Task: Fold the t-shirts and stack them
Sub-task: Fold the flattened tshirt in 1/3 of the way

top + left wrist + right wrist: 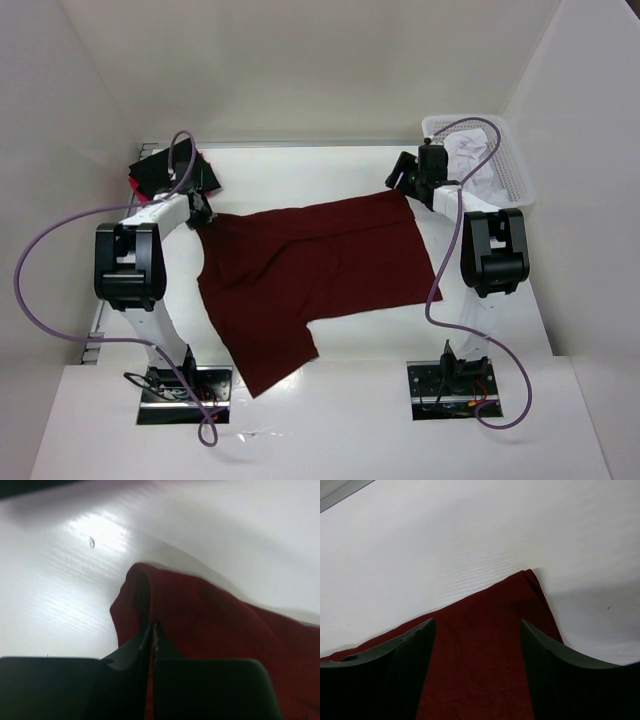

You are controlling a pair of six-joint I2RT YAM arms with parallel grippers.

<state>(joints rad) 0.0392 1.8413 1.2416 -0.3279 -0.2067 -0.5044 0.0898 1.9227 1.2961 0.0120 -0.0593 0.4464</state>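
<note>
A large dark maroon t-shirt [310,270] lies spread across the white table [300,165], one sleeve pointing toward the near edge. My left gripper [205,215] sits at its far left corner. In the left wrist view the jaws [154,626] are pressed together with a fold of maroon cloth [200,610] pinched between them. My right gripper [405,180] hovers at the far right corner. Its fingers [477,625] stand wide apart over the maroon cloth [510,595], holding nothing. Folded black [160,175] and pink [203,160] t-shirts lie at the far left.
A white mesh basket [520,170] with white cloth [472,155] in it stands at the far right corner. Purple cables loop from both arms. White walls close in the table on the left, back and right.
</note>
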